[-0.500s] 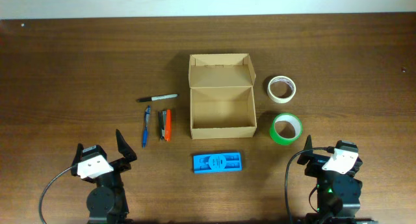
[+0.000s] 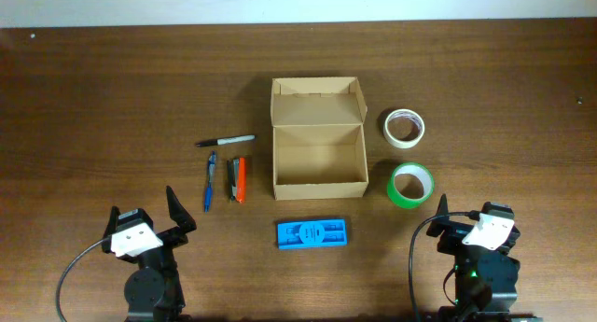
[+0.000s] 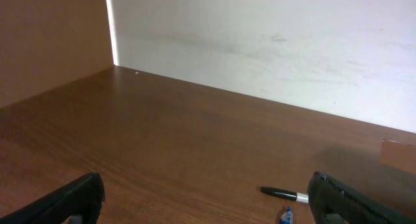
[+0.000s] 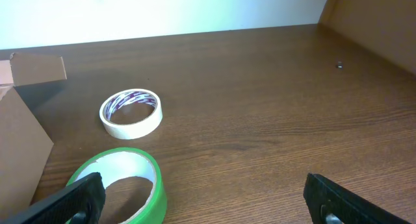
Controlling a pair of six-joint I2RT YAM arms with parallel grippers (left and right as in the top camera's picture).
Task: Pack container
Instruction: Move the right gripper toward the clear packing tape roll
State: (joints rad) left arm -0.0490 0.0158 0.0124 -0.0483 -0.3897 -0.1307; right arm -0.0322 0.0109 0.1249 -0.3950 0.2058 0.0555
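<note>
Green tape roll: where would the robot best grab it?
Probably its wall, from above: the green tape roll lies flat, hole up, so the right tool, open and nearest, can put one finger inside and one outside.

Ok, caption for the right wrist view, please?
Open right tool faces a green tape roll and a white tape roll beside the cardboard box on the wooden table.
</note>
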